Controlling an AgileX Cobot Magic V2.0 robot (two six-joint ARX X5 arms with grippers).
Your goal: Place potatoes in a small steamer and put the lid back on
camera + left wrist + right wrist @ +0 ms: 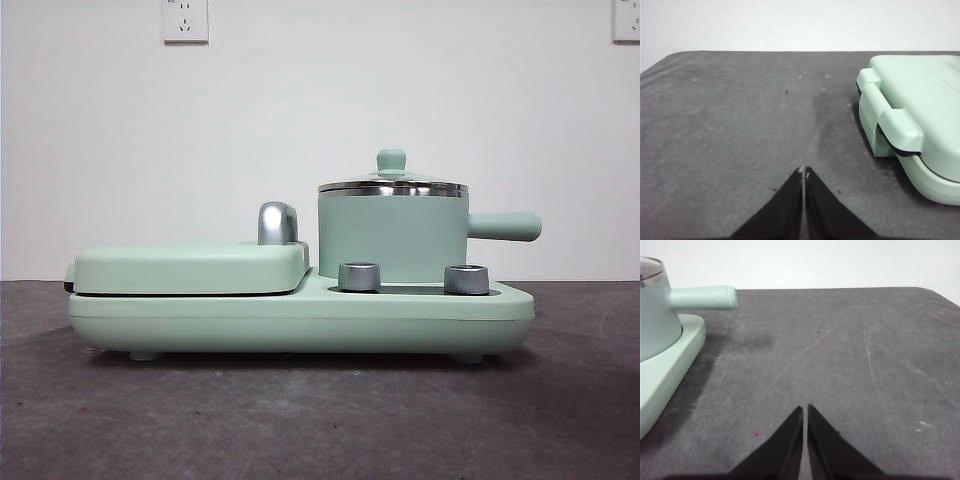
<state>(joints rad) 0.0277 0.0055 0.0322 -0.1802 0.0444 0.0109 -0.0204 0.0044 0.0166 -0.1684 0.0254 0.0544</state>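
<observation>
A plain white wall (pixel 320 120) stands behind a dark grey table (pixel 300 420). High on the wall there is a white socket (pixel 185 20) at about 11 o'clock and a second one (pixel 627 20) at about 2 o'clock.

In the middle of the table sits a long mint-green cooker base (pixel 300 320). At its 9 o'clock side lies a flat green griddle (pixel 190 268), closed, with a shiny handle (pixel 278 223) sticking up behind it. At the 3 o'clock side stands the small steamer (pixel 392 238), a round green pot with a stubby side handle (pixel 505 226) pointing to 3 o'clock. The lid (pixel 392 186) sits flat on the pot, with its green knob (pixel 391 160) on top. Two silver dials (pixel 359 276) (pixel 466 279) stand on the base just in front of the pot.

No potato can be seen in any view; I cannot tell if it is inside the pot.

The left gripper (pixel 804 172) hangs over bare table near the griddle's end. Its two black jaws are pressed together and hold nothing.

The right gripper (pixel 805 410) hangs over bare table near the pot's handle side. Its jaws are almost touching, with just a thin slit, and hold nothing.
</observation>
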